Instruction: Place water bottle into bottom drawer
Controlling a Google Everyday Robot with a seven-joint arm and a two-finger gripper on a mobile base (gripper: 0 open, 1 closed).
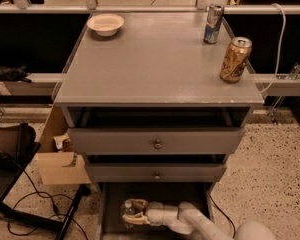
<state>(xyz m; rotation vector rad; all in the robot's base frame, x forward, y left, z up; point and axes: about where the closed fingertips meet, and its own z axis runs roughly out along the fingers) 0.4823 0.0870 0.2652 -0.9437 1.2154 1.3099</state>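
Placing step, near done: gripper (132, 212) is low inside the open bottom drawer (165, 193), fingers clamped around the water bottle (126, 210), which sits between them just over the drawer floor; whether it touches the floor is unclear. Next move likely calls for lowering till it rests, letting go, then pulling back along the arm without tipping it.

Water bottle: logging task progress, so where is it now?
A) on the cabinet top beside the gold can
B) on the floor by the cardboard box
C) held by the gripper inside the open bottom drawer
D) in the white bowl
C: the gripper holds the water bottle low inside the bottom drawer.
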